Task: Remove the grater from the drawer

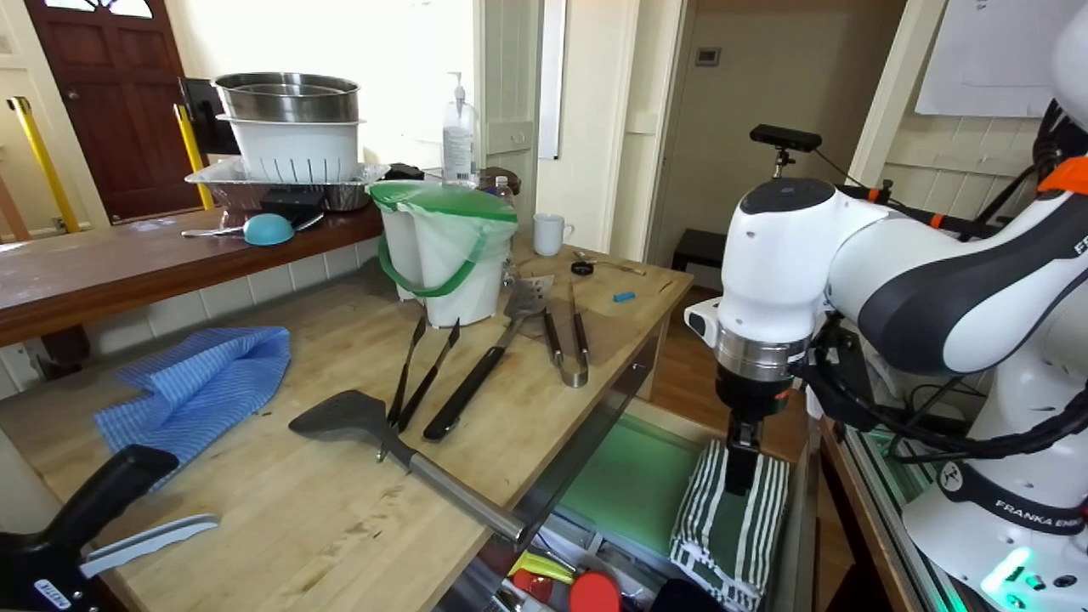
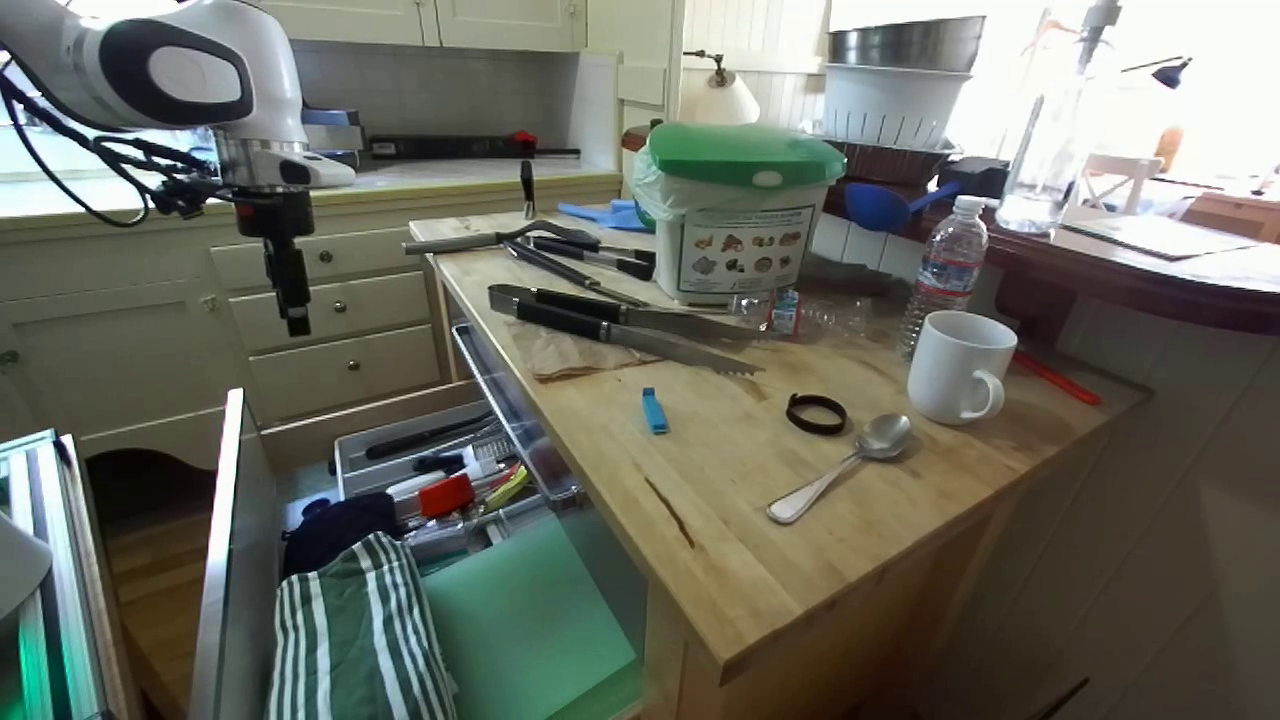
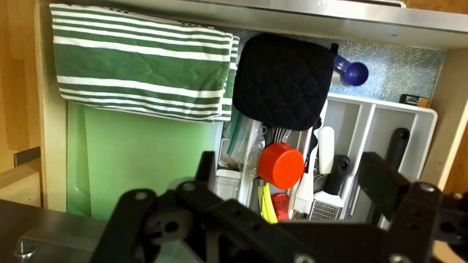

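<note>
The drawer (image 3: 451,113) is pulled open below the counter and shows in both exterior views (image 1: 671,418) (image 2: 228,570). In the wrist view the grater (image 3: 326,209) lies in a utensil tray, with a black handle, white neck and perforated metal face; its lower end is hidden behind my gripper. It shows small in an exterior view (image 2: 490,450); I cannot make it out in the other exterior picture. My gripper (image 3: 290,164) is open and empty, pointing down above the drawer, its fingers apart with the grater between them in the picture. It also shows in both exterior views (image 1: 742,480) (image 2: 293,318).
A red cup (image 3: 280,166), white brush (image 3: 304,190) and black pot holder (image 3: 283,80) lie beside the grater. A striped towel (image 3: 142,69) and green mat (image 3: 146,153) fill the other side. A spatula (image 1: 463,493) overhangs the counter edge above the drawer.
</note>
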